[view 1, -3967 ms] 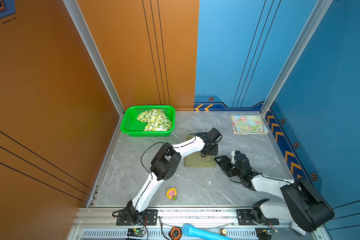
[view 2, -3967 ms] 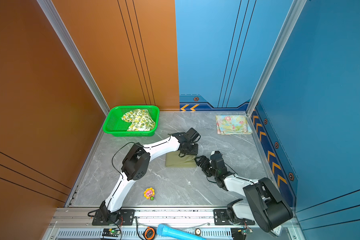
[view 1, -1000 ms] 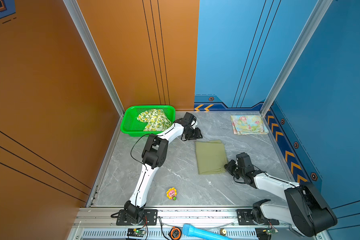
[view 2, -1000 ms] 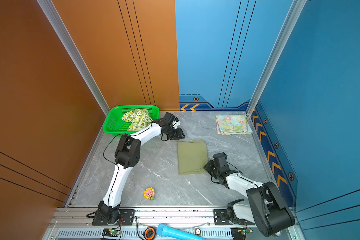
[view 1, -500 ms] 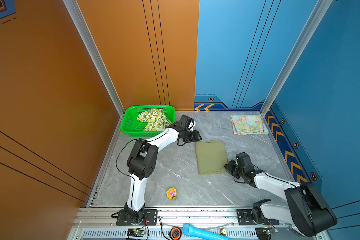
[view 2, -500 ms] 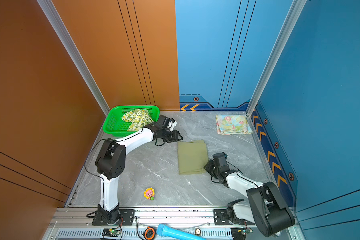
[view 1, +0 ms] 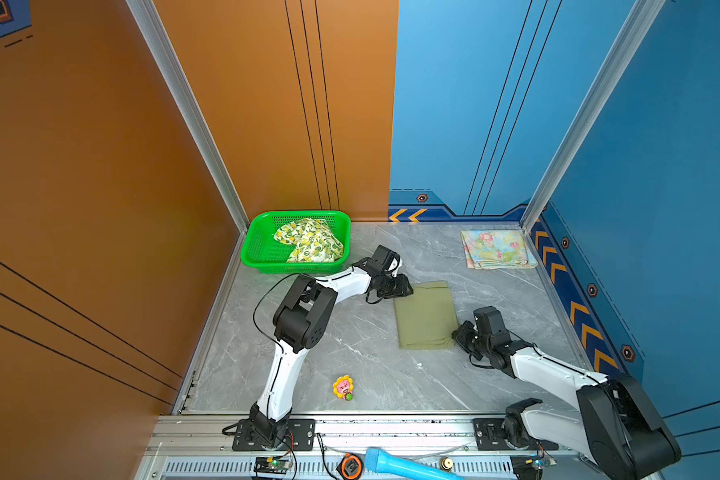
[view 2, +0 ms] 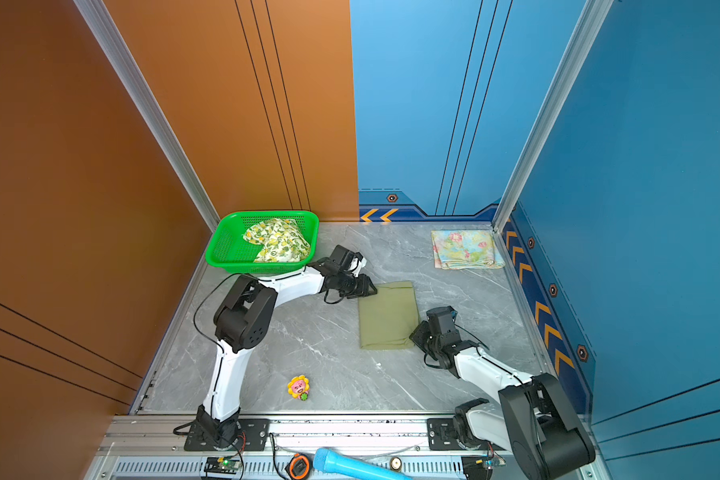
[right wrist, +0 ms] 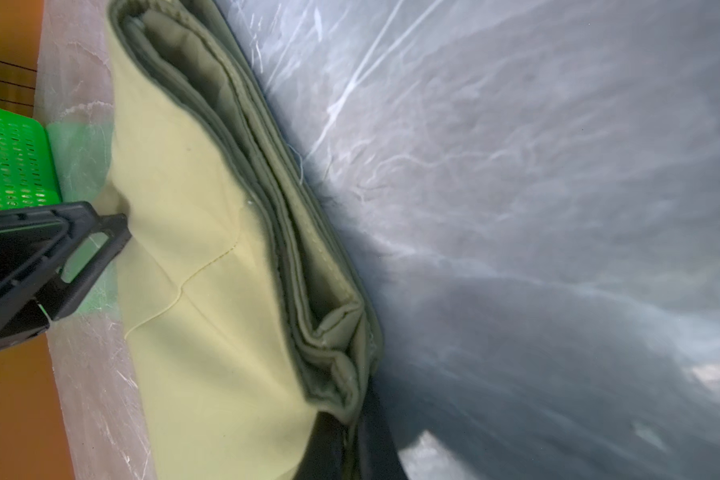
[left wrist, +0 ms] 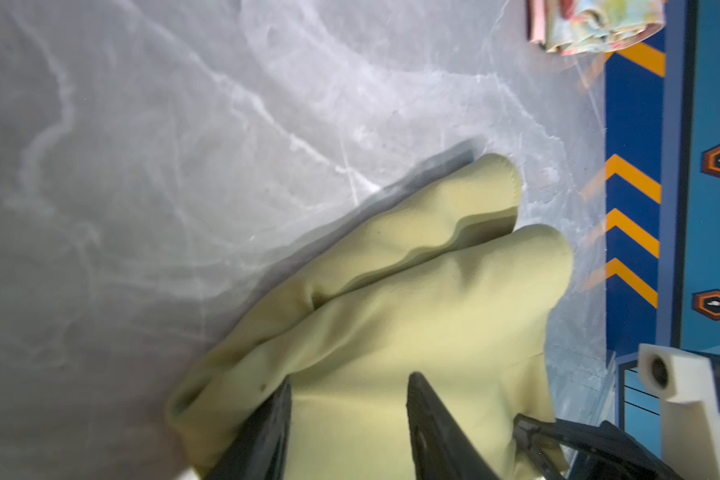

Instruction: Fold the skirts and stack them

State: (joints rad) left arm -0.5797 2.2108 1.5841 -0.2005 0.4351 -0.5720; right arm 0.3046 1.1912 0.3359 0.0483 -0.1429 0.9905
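While the olive skirt point(view 1: 425, 316) lay folded as a flat rectangle near the middle of the grey table point(view 1: 350, 345), in both top views the left gripper point(view 1: 402, 286) sat at its far left corner and the right gripper point(view 1: 460, 334) at its near right corner. The floral skirt point(view 2: 464, 249) lay folded in the far right corner of the table, well apart from both arms. The lemon skirt point(view 2: 277, 241) lay crumpled inside the green basket point(view 2: 225, 259) at the far left.

In the left wrist view, the left gripper point(left wrist: 348, 382) had its jaws standing apart, with the olive skirt point(left wrist: 391, 291) bunched and puckered between and under them. I could not tell whether the cloth was pinched. An edge of the floral skirt point(left wrist: 591, 25) showed beyond it.

In the right wrist view, the right gripper point(right wrist: 350, 440) was clenched on the layered corner of the olive skirt point(right wrist: 192, 208). The left gripper point(right wrist: 113, 232) touched the opposite edge, with the basket point(right wrist: 9, 158) behind it.
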